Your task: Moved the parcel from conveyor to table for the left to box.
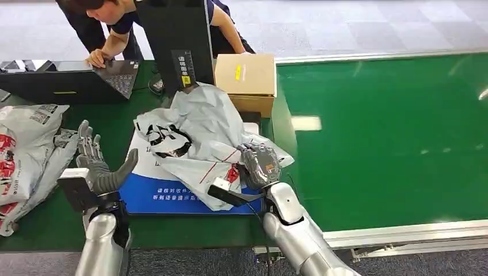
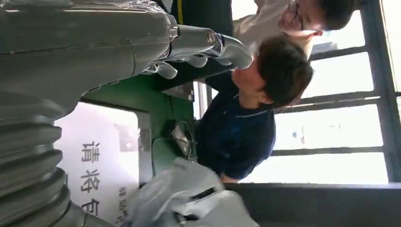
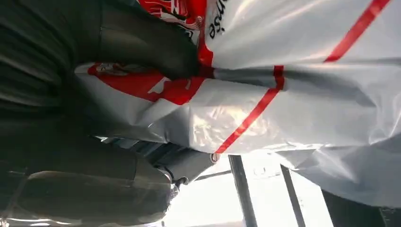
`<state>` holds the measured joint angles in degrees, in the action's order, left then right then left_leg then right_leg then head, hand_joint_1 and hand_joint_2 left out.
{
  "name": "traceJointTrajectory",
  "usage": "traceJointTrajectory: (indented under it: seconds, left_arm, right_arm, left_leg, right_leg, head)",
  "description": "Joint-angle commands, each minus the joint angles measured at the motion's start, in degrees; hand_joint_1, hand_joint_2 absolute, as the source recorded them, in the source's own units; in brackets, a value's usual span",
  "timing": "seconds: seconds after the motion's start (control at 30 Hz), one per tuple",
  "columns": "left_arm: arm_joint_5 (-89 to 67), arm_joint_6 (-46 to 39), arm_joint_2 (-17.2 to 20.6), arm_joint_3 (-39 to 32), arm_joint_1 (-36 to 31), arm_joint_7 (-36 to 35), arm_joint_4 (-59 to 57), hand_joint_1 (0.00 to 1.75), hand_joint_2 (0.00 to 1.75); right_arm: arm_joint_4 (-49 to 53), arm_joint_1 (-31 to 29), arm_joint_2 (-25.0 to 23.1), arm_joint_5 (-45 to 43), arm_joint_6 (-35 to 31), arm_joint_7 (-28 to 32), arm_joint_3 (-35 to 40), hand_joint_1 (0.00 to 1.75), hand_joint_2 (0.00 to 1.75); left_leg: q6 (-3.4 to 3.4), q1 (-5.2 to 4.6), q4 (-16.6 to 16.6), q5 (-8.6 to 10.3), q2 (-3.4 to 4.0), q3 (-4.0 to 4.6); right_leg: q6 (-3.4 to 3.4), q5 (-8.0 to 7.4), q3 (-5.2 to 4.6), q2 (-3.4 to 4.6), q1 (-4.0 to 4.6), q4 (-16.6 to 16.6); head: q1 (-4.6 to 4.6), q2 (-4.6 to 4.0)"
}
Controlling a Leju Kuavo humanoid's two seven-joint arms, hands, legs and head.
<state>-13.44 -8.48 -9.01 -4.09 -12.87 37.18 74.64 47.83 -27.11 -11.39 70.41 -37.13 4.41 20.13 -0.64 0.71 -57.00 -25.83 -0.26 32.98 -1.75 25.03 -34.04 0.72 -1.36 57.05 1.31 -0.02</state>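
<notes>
A crumpled grey-white plastic parcel (image 1: 195, 135) with red stripes and black print lies over the blue and white mat (image 1: 172, 198) on the green table. My right hand (image 1: 260, 165) grips the parcel's near right edge. In the right wrist view the thumb (image 3: 142, 45) presses on the parcel (image 3: 293, 85), with the other fingers (image 3: 94, 198) underneath it. My left hand (image 1: 98, 164) stands left of the mat, open, fingers spread upward, holding nothing. The left wrist view shows that hand (image 2: 94, 42) above the mat (image 2: 99, 161) and part of the parcel (image 2: 189, 198).
The green conveyor (image 1: 391, 132) runs along the right. A cardboard box (image 1: 246, 80) stands behind the parcel, next to a black upright device (image 1: 175, 43). Other plastic parcels (image 1: 26, 155) lie at far left. A person (image 1: 115, 23) leans over a laptop (image 1: 75, 77) at the back.
</notes>
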Motion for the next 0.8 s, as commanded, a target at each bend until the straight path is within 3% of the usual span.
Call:
traceJointTrajectory:
  seconds: [0.03,0.1,0.13,0.17,0.2,0.67,0.8]
  left_arm:
    - [0.49,0.23,-1.02,-0.95,-3.02,-0.26,-1.73,0.00,1.75]
    - [0.52,0.34,-0.88,-0.51,-3.19,-0.21,-2.54,0.00,1.75]
    - [0.52,0.34,-0.88,-0.51,-3.19,-0.21,-2.54,0.00,1.75]
    - [0.55,0.15,-0.84,-0.43,-3.09,0.01,-2.73,0.00,1.75]
    - [0.61,0.03,-0.75,-0.37,-2.99,0.14,-2.71,0.00,1.75]
    - [0.93,-0.50,-0.09,0.05,-1.22,1.10,-1.13,0.00,1.75]
    - [0.79,-0.54,0.09,0.91,-0.79,1.74,-0.46,0.00,1.75]
  right_arm:
    - [-6.97,-3.74,-0.92,-3.77,-1.88,7.26,-0.40,1.36,1.75]
    - [-6.81,-3.57,-0.97,-5.56,-1.95,10.61,0.41,1.19,1.75]
    - [-6.81,-3.57,-0.97,-5.56,-1.95,10.61,0.41,1.19,1.75]
    - [-7.11,-3.62,-0.91,-5.29,-2.13,10.86,0.87,0.79,1.75]
    - [-7.46,-3.84,-0.87,-4.74,-2.49,10.34,1.19,0.00,1.75]
    - [-4.25,-2.58,-1.55,-2.66,-2.87,10.81,-2.05,0.00,1.75]
    - [2.68,0.32,-2.58,-6.59,-2.87,16.60,-6.75,0.00,1.75]
  left_leg:
    - [0.02,0.01,0.01,0.00,-0.01,-0.05]
    - [0.03,0.01,0.03,0.00,-0.01,-0.11]
    - [0.01,0.01,0.01,0.00,-0.02,-0.06]
    - [0.01,0.00,0.03,0.01,-0.03,-0.07]
    - [0.03,0.00,0.11,0.00,-0.05,-0.26]
    - [0.03,-0.01,0.09,-0.01,0.01,-0.20]
    - [0.02,0.00,0.05,-0.02,-0.04,-0.13]
  right_leg:
    - [0.09,0.01,0.06,-0.06,0.03,-0.01]
    - [0.13,0.02,0.11,-0.08,0.04,-0.02]
    - [0.10,0.02,0.07,-0.08,0.04,0.00]
    - [0.08,0.02,0.06,-0.07,0.02,-0.01]
    - [0.20,0.05,0.25,-0.16,0.05,-0.06]
    - [0.14,0.03,0.18,-0.08,0.03,-0.05]
    - [0.12,0.05,0.13,-0.11,0.03,-0.02]
  head:
    - [0.00,0.00]
    - [0.00,0.00]
    - [0.00,0.00]
    - [0.00,0.00]
    - [0.00,0.00]
    - [0.00,0.00]
    - [0.00,0.00]
